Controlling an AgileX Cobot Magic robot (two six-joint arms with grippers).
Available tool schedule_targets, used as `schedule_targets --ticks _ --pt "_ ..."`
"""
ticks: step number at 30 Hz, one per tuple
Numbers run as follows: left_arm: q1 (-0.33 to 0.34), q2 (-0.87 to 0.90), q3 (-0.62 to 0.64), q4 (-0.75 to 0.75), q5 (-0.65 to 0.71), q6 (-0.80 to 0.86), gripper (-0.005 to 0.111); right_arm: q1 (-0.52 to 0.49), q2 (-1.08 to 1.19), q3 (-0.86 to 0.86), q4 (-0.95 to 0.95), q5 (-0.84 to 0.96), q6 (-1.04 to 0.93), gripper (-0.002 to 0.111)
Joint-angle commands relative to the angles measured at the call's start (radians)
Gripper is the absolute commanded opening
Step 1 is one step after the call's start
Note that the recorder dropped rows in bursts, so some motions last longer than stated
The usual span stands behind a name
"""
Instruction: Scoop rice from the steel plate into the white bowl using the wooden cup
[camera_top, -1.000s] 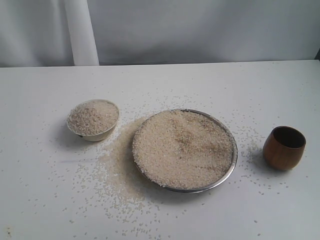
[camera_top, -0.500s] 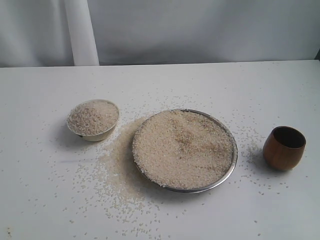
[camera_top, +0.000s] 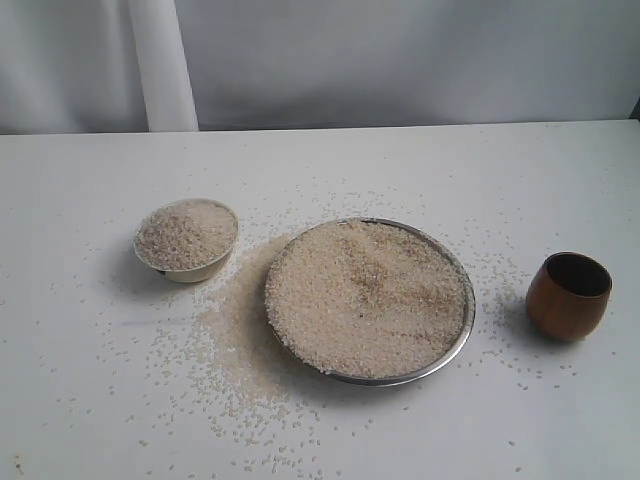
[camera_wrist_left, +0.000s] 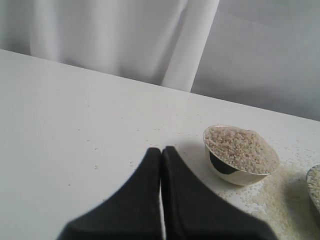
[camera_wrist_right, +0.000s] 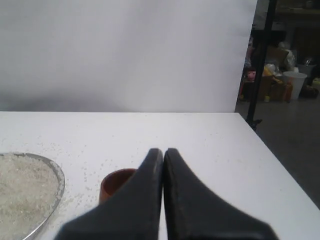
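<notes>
On the left stood the small cream-white ceramic bowl (camera_top: 186, 239), heaped to its rim with pale uncooked rice (camera_top: 366, 294), and more grains lay spilled over the white table (camera_top: 90, 400) between it and the wide, shallow steel plate (camera_top: 466, 322) in the middle. The plate was covered nearly edge to edge with grain. My left gripper (camera_wrist_left: 161, 150) hung above bare tabletop with its black fingers pressed together on nothing, the bowl just beyond and to one side of its tips.

To the right, well apart from the plate's rim, sat the small rounded reddish-brown wooden cup (camera_top: 568, 295), upright, its dark mouth facing up. My right gripper (camera_wrist_right: 163, 151) was likewise closed and empty, and the cup lay below and just beside its tips, towards the plate. I judged the right arm much the nearer one to fetch it; being round, the cup offered no long axis to favour.

In the right wrist view my own fingers hid most of the cup, leaving only a bit of its rim. The exterior view showed neither arm, so I could not tell how high I hung.
</notes>
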Motion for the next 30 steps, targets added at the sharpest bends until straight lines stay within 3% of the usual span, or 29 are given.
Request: schedule_targets --ticks 1,6,30 --pt "-0.005 0.001 0.002 -0.004 -0.007 -0.004 0.000 -0.008 -0.006 0.004 0.005 0.075 0.005 0.000" --pt "-0.005 0.001 0.002 -0.004 -0.007 -0.004 0.000 -0.008 -0.006 0.004 0.007 0.182 0.005 0.000" --pt "-0.005 0.001 0.002 -0.004 -0.007 -0.004 0.000 -0.008 -0.006 0.004 0.028 0.182 0.005 0.000"
